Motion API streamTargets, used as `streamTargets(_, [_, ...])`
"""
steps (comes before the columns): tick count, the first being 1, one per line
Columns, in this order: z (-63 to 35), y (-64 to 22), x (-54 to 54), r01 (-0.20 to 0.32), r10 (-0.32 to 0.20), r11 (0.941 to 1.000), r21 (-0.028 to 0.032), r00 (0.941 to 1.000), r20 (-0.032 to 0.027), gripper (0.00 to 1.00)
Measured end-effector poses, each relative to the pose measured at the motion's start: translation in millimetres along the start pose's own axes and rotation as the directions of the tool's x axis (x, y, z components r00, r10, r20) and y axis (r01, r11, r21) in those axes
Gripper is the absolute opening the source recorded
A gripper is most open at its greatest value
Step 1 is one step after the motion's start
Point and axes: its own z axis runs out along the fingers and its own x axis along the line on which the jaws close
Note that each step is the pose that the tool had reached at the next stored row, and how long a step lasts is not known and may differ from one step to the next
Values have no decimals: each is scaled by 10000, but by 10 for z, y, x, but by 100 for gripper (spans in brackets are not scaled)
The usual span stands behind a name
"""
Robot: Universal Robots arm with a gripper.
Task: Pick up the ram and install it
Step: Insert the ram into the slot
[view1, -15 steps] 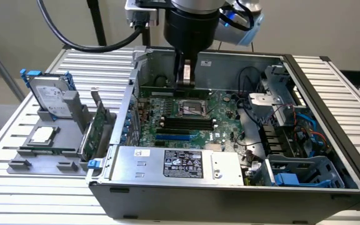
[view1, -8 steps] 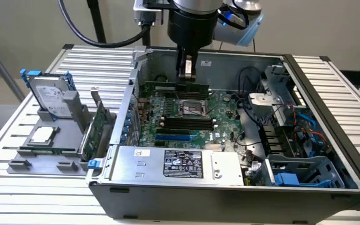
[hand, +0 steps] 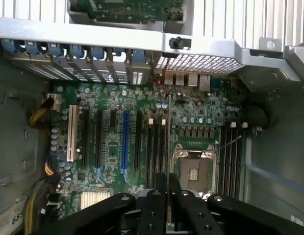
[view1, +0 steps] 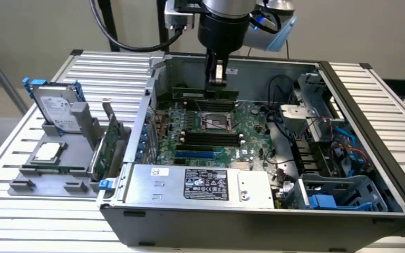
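Closest to the wrist camera are the gripper (hand: 168, 198) and its black fingers (hand: 153, 208), drawn narrow and clamped on the ram (hand: 168, 142). The stick shows there edge-on, as a thin line running away from the fingers over the motherboard (hand: 113, 147).

Position of the ram: in the exterior view it hangs level under the gripper (view1: 217, 79), inside the open computer case (view1: 259, 66). It shows as a long green strip (view1: 204, 94) beyond the CPU socket (view1: 215, 121). In the wrist view its edge runs parallel to a bank of black memory slots (hand: 156, 152) with white latches (hand: 151, 121). The line falls just beside that bank, between it and the CPU socket. A second bank (hand: 230, 156) lies on the socket's other side. Which slot the stick is over cannot be settled, as the two views place it differently.

Off the board, a hard drive (view1: 53, 108) and an expansion card (view1: 107, 150) stand in a grey holder (view1: 48, 184) at the exterior view's left, well apart from the gripper.

Assessment: pickup is complete and the installation step is in hand, with the stick apparently above the board and unseated. Seating calls for the lower edge to sit squarely over one slot along its full length. The notch must match, the latches must stand open, and the press must be straight, without tilt.
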Motion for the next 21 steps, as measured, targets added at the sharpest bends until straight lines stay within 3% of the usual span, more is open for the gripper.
streamTargets(4, [58,-140,-31,-26,26,10000,3,10000,2,0])
streamTargets(6, [77,-169,-33,-117,117,9999,12,9999,-16,0])
streamTargets(9, [90,-174,-35,-220,220,9998,22,9997,-123,0])
streamTargets(21, [90,-173,-35,-221,222,9998,22,9997,-128,0])
